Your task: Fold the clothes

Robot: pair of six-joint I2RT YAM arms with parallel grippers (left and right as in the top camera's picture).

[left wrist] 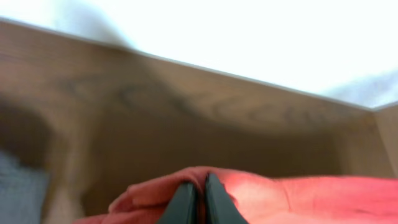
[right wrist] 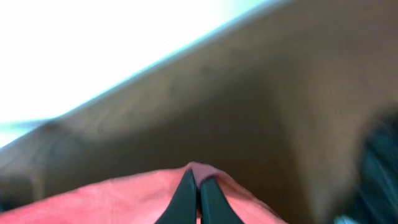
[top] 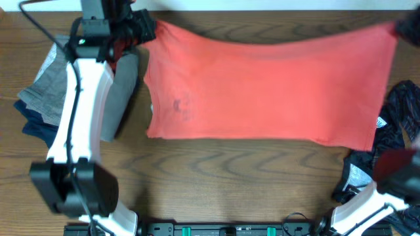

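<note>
The coral-red T-shirt (top: pixel 262 85) is stretched wide across the far half of the table, with faint lettering showing through near its left end. My left gripper (top: pixel 146 29) is shut on the shirt's far left corner; in the left wrist view its fingers (left wrist: pixel 199 190) pinch a bunched fold of red cloth (left wrist: pixel 280 193). My right gripper (top: pixel 401 27) is shut on the far right corner at the frame edge; in the right wrist view its fingers (right wrist: pixel 198 186) pinch red cloth (right wrist: pixel 112 199). Both held corners are lifted above the table.
A stack of folded grey and navy garments (top: pixel 42 98) lies at the left, under the left arm. A black patterned garment (top: pixel 394 131) lies at the right. Wooden table (top: pixel 230 177) shows in front of the shirt. The far table edge shows in the left wrist view (left wrist: pixel 249 78).
</note>
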